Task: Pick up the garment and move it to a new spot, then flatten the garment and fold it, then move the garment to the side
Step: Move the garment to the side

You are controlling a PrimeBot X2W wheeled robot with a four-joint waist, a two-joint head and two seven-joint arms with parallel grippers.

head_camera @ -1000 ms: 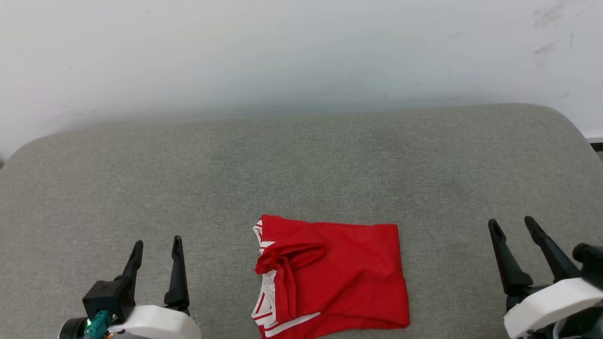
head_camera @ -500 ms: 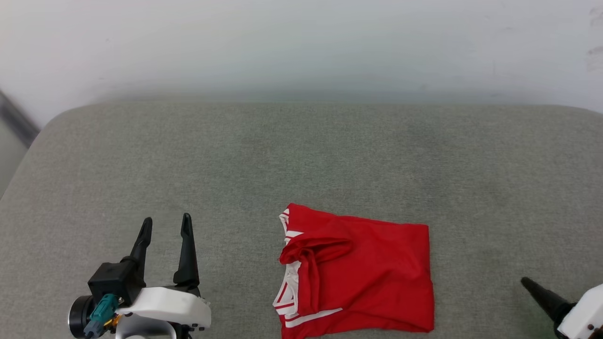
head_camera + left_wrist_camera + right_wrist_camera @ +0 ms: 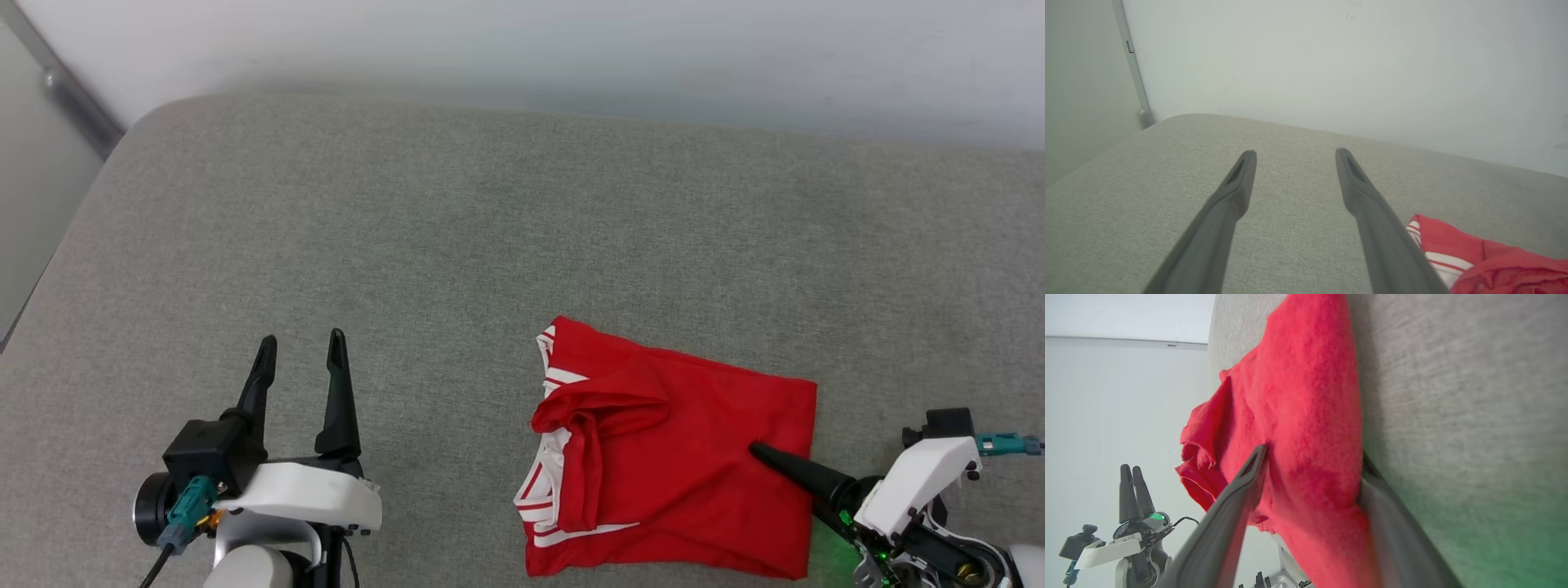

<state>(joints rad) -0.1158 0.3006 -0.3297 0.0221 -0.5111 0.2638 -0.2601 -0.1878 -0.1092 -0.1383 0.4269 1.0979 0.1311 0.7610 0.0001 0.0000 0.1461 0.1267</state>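
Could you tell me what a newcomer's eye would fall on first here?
The bright red garment with white striped trim stands out, lying folded at the front right of the grey cushion. The right gripper straddles its right edge, open, one finger over the cloth, the other at its edge. The left gripper hovers open above bare cushion to the left.

The garment (image 3: 669, 490) is bright red, with white panels edged in thin red-and-white stripes. The padded surface (image 3: 457, 229) beneath is heathered grey-green, the wall (image 3: 571, 49) pale white.
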